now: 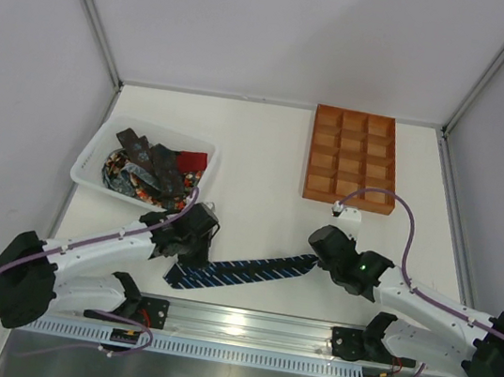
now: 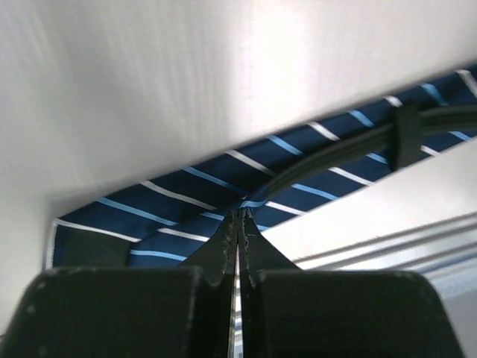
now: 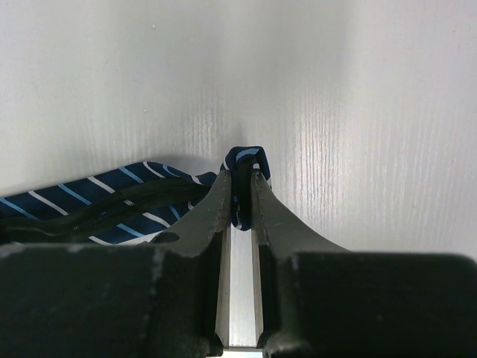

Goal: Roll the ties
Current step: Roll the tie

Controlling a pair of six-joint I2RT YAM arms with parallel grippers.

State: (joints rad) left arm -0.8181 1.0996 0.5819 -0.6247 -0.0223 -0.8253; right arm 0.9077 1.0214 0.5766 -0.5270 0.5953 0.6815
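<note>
while both grippers are on the navy tie [image 1: 240,270], the weak spots are the two pinches. the tie lies flat on the table [image 1: 259,204], slanting between the arms, with its wide end at the left gripper [image 2: 240,215] and its narrow end at the right gripper [image 3: 240,195].

the left jaws are pressed fully together on the fabric partway across the wide end. it looks like a thin nip, so a pull along the tie could slide it free. you cannot tell from the pictures how much cloth is really caught.

the right jaws are clamped on a small fold at the narrow tip, with a sliver of gap between them. if you begin rolling from here, that fold may twist rather than wind, and you would get a skewed, loose roll.

the dark strip [image 2: 335,153] that crosses over the stripes in the left wrist view is the tie's own back seam, with its keeper loop.

the other ties [image 1: 155,169] sit in the white basket [image 1: 96,151] just behind the left arm, so a wide swing could knock it.
</note>
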